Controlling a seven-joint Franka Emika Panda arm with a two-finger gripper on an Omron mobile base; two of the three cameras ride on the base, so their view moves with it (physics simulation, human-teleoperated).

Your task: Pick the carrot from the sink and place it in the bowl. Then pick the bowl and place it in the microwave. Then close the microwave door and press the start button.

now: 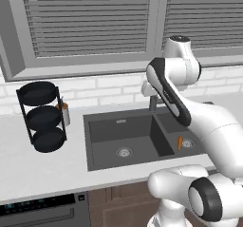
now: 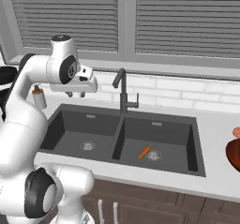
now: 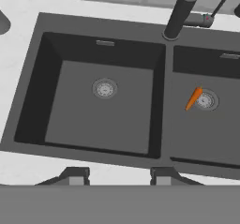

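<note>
Your tool (image 2: 76, 94) hangs high over the left basin of the sink (image 2: 70, 113), fingers parted about halfway with nothing between them, so the task is only starting. The carrot (image 2: 144, 152) lies slanted in the right basin, its thick end touching the drain, well apart from the tool. The faucet (image 2: 123, 93) rises from the sink's back rim at the divider, between you and the carrot. The bowl (image 2: 234, 153) waits at the bench's right edge

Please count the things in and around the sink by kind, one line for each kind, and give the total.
Carrot: 1
Sink basins: 2
Drains: 2
Faucet: 1
Three-tier rack: 1
Bowl: 1
Soap dispenser: 1
Total: 9
</note>
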